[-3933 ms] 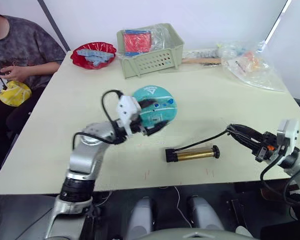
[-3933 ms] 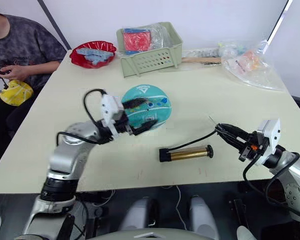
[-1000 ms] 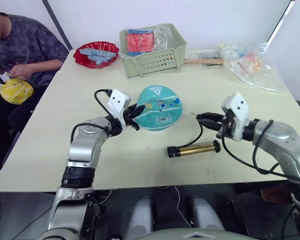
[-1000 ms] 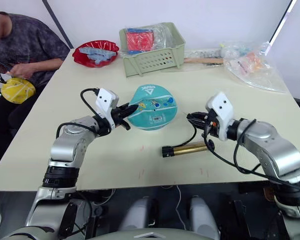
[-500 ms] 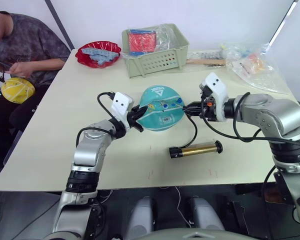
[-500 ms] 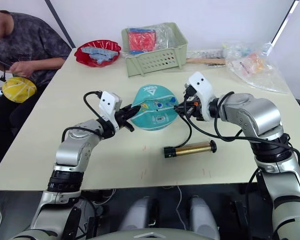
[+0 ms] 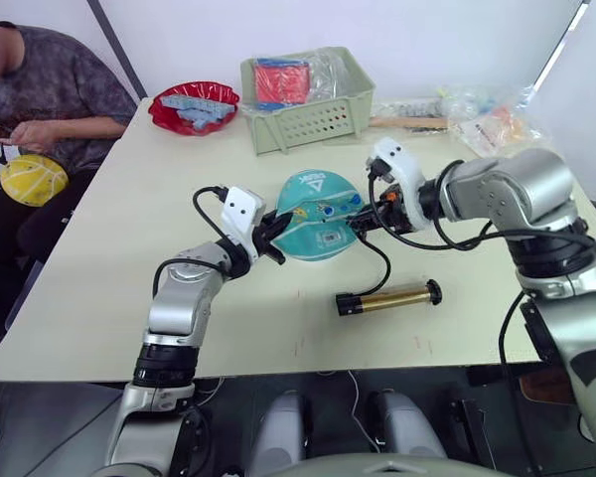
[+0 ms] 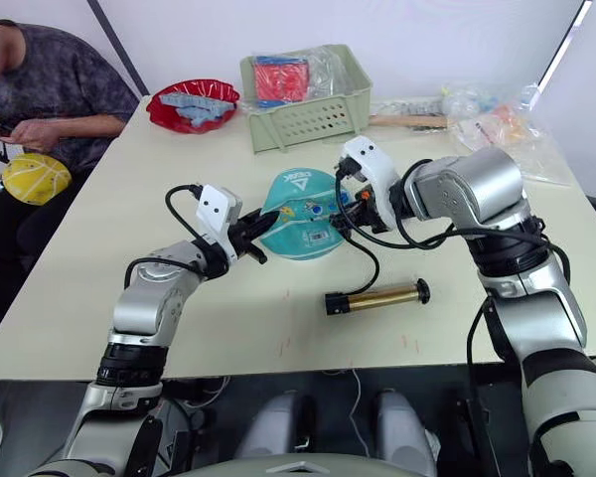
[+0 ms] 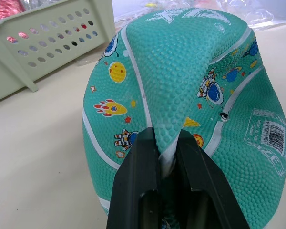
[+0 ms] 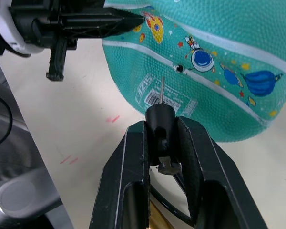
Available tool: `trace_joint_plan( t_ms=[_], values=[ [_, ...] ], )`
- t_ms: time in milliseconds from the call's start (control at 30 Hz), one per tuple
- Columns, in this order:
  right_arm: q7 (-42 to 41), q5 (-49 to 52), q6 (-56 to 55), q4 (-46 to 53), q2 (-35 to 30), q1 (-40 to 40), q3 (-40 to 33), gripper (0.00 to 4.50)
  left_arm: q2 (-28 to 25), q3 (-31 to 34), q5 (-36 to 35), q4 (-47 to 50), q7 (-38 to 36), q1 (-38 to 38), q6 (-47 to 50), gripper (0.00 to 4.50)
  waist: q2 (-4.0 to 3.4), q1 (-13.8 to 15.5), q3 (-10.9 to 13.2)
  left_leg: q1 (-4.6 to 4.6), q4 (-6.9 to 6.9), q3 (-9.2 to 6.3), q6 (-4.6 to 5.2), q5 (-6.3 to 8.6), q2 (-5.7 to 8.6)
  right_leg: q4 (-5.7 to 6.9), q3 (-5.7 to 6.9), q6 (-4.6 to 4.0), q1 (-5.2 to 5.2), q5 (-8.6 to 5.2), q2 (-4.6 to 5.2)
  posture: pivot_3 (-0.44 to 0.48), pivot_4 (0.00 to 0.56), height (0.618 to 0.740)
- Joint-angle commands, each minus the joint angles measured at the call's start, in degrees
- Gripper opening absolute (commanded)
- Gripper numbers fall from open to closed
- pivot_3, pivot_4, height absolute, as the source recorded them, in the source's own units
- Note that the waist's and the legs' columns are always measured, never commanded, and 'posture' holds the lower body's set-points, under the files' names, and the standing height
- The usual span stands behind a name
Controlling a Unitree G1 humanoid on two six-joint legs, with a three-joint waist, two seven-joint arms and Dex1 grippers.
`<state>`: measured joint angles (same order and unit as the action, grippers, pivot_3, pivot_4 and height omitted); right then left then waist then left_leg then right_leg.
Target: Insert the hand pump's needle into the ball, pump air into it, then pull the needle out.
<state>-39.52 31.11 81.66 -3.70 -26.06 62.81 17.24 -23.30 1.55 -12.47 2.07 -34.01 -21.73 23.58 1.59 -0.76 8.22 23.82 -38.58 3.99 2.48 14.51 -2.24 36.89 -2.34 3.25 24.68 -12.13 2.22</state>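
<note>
Teal ball (image 7: 320, 215) sits mid-table, a fold of its slack skin pinched by the left gripper (image 9: 163, 149). Right gripper (image 10: 163, 138) clamps the needle (image 10: 160, 90) fitting, the pin aimed at the ball, its tip just short of the valve (image 10: 178, 68); the pump (image 7: 387, 297) lies nearby on the table.

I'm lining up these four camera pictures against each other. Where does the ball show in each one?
Left eye view: the ball, mid-table between both grippers.
Right eye view: the ball, same spot.
Left wrist view: the ball, a fold pinched by the left gripper.
Right wrist view: the ball, just beyond the needle.
Shared landmark: its barcode label.
</note>
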Motion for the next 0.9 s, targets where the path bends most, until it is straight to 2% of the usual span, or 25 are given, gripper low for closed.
trace_joint_plan(
  t_ms=[33,233,567,900],
  values=[
    [-0.2,-0.9,1.0,-3.5,1.8,4.0,0.5,0.33,0.1,-1.8,0.4,0.3,-0.6,1.4,-0.2,0.06,-0.01,0.0,0.0,-0.01,0.00,0.01,0.00,0.00,0.00,0.00,-0.01,0.00,0.01,0.00,0.00,0.000,0.150,0.738],
    [-0.6,-3.9,-0.8,-11.1,4.4,7.4,2.9,0.33,0.5,-2.0,0.4,0.2,-0.1,1.3,-0.4,0.06,-0.01,0.0,0.0,0.01,0.01,0.00,0.00,0.00,0.00,0.00,0.02,0.00,0.01,0.00,0.02,0.000,0.150,0.738],
    [-2.3,-8.1,-5.8,-18.0,7.4,8.7,5.7,0.33,0.1,-2.1,0.4,1.0,0.2,1.7,-0.1,0.06,-0.03,-0.1,0.0,0.01,0.06,0.00,0.00,0.00,0.01,-0.01,0.03,0.00,0.03,0.00,0.02,0.000,0.150,0.738],
    [-5.4,-10.5,-7.9,-18.1,7.6,7.9,7.2,0.33,-0.2,-2.1,0.2,1.5,0.2,2.0,0.4,0.06,-0.03,-0.1,0.0,0.03,0.14,-0.01,-0.01,0.00,0.01,-0.03,0.03,-0.01,0.08,0.00,0.04,0.000,0.150,0.738]
  ],
)
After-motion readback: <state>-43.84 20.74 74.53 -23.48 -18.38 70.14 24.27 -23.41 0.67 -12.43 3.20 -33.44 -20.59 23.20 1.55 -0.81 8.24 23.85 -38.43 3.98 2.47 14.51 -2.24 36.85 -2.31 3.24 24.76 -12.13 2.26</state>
